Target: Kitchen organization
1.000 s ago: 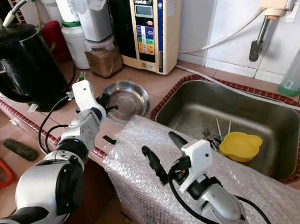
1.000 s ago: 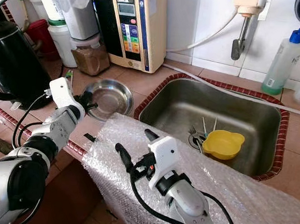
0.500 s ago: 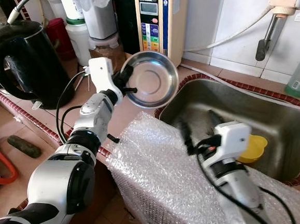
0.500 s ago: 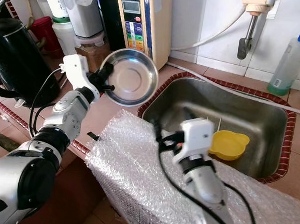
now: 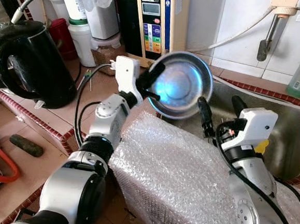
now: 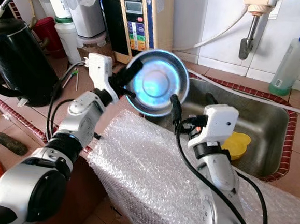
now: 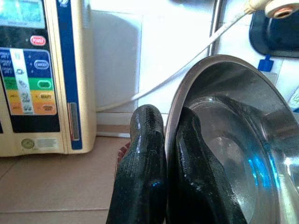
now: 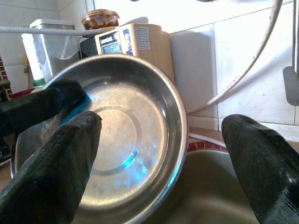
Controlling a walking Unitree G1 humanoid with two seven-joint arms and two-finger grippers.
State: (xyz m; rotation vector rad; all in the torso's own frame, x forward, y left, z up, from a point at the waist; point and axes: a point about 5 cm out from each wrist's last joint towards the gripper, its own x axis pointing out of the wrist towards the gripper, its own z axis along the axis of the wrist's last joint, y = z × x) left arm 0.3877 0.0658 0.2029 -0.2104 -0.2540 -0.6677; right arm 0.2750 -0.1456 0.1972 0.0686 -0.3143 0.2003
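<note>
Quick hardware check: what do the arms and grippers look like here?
Both arms are silver with black joints. Left gripper and right gripper each have two long black textured fingers on a white boxy wrist housing, with loose black cables looping alongside.

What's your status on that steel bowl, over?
Left gripper shut on steel bowl rim, bowl held tilted in the air beside the sink. Right gripper open, facing the bowl, not touching. The bowl is between the two grippers.

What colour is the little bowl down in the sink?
Yellow. The little bowl sits in the sink, partly behind the right arm; the right eye view shows it best.
</note>
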